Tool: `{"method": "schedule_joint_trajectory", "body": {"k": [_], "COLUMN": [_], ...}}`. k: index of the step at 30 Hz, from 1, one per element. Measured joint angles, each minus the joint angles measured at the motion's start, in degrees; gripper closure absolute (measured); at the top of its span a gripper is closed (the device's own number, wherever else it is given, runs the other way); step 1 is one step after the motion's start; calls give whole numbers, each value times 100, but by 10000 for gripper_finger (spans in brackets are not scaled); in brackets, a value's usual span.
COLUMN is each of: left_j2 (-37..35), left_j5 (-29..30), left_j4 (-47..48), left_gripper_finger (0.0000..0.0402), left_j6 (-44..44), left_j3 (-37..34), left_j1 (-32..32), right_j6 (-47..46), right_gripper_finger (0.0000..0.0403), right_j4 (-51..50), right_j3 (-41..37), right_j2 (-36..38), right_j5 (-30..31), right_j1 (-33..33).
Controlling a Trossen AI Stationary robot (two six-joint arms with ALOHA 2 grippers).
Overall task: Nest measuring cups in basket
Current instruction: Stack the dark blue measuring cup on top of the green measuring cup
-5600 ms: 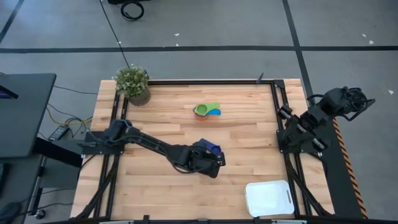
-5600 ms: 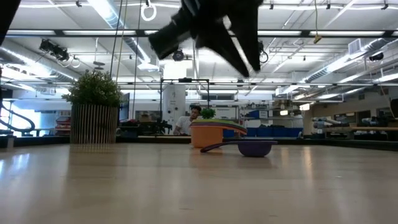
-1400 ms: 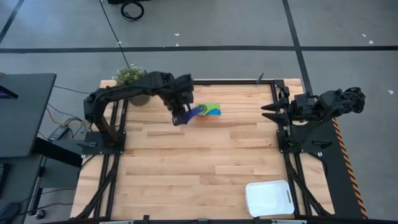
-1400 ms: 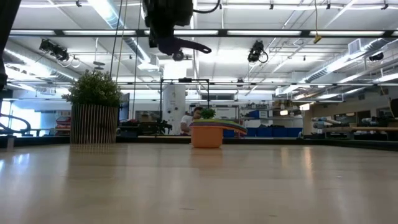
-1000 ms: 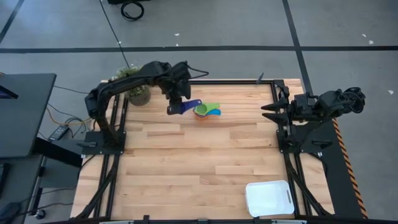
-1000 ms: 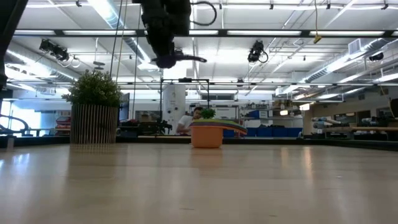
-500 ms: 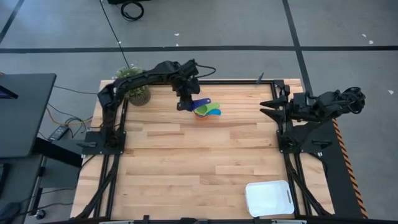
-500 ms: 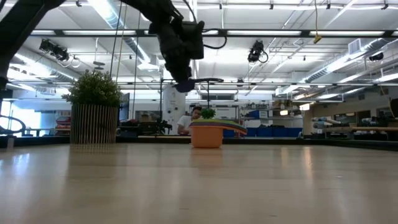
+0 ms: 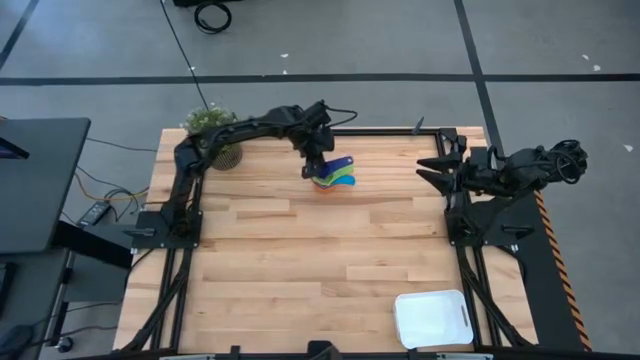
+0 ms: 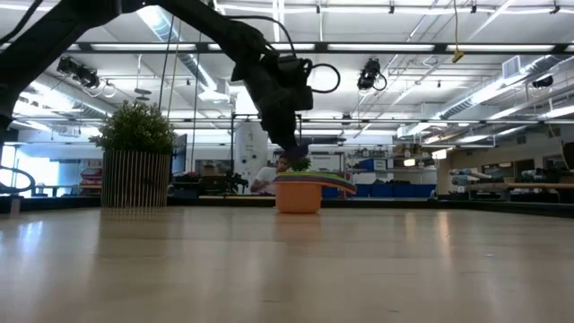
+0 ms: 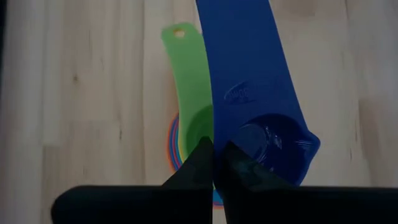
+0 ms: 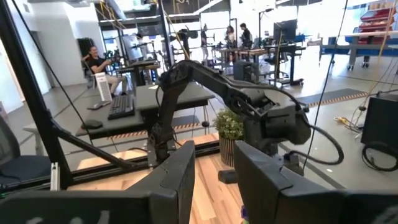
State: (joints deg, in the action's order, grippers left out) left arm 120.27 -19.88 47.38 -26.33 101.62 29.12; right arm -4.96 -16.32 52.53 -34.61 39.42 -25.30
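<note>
A dark blue measuring cup hangs in my shut left gripper, just over the nested stack of measuring cups at the table's far middle. The stack's top cup is green, with a light blue handle beside it and an orange base on the wood. In the low view my left gripper slants down over the stack. The white basket lies at the near right corner. My right gripper waits open at the right edge, holding nothing. My left gripper pinches the side wall of the dark blue cup's bowl between its two fingers, coming from above and slanting down. The cup's flat handle points away from the fingers, toward the far right. I cannot tell whether the cup touches the stack below.
A potted plant stands at the far left corner, close behind my left arm. Bare wood fills the table's middle and near left.
My left gripper has carried the dark blue cup from the table's middle toward the far side, to just over the stack. The cup's handle now points over the stack to the far right.
</note>
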Motion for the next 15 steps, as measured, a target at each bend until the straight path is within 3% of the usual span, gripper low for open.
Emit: {"method": "schedule_joint_trajectory", "body": {"k": [11, 15], "left_j2": [262, 273], "left_j5": [11, 116], "left_j4": [-141, -208], "left_gripper_finger": [392, 372], "left_j6": [-55, -136], "left_j3": [-2, 0], "left_j1": [-9, -11], "right_j6": [-1, 1], "right_gripper_finger": [286, 286], "right_j4": [36, 66], "right_j3": [0, -1], "right_j2": [0, 0], "right_j5": [2, 4], "right_j1": [0, 0]}}
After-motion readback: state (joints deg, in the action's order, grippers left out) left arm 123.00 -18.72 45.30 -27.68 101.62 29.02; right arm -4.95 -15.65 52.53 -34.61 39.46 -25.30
